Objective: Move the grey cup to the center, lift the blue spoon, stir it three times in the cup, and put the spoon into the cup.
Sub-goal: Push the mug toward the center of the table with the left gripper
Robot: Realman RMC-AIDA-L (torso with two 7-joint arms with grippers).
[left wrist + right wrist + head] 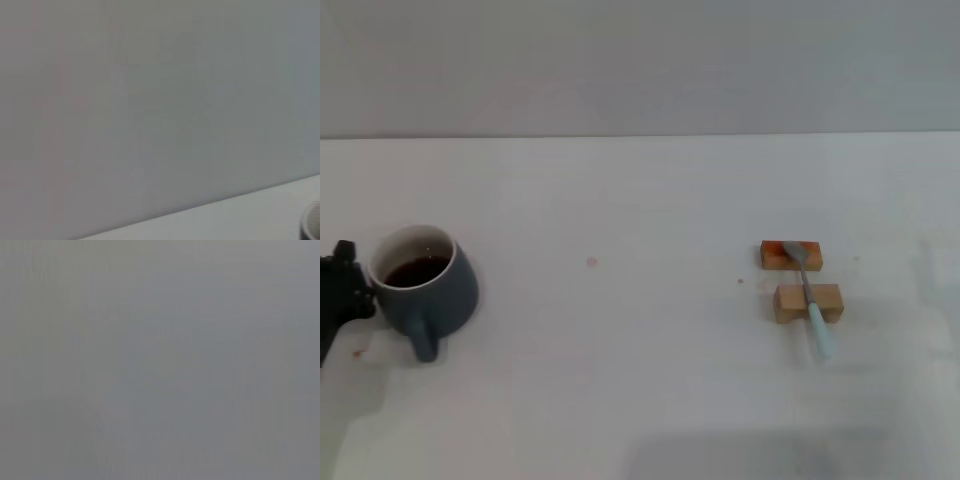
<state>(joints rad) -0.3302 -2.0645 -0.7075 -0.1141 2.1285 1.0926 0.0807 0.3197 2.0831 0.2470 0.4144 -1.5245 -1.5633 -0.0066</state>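
Left tool (342,285), empty, abuts the rounded slate-grey mug (425,285) near the surface's left edge; jerky sliding risks spilling coffee.

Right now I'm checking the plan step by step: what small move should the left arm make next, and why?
Probably push the grey cup rightward with the left gripper. The gripper sits right against the cup's left side, the cup stands far left on the table, not at the center, and the blue spoon lies untouched across two wooden blocks at right. Its fingers grip nothing; whether they are shut is unclear.
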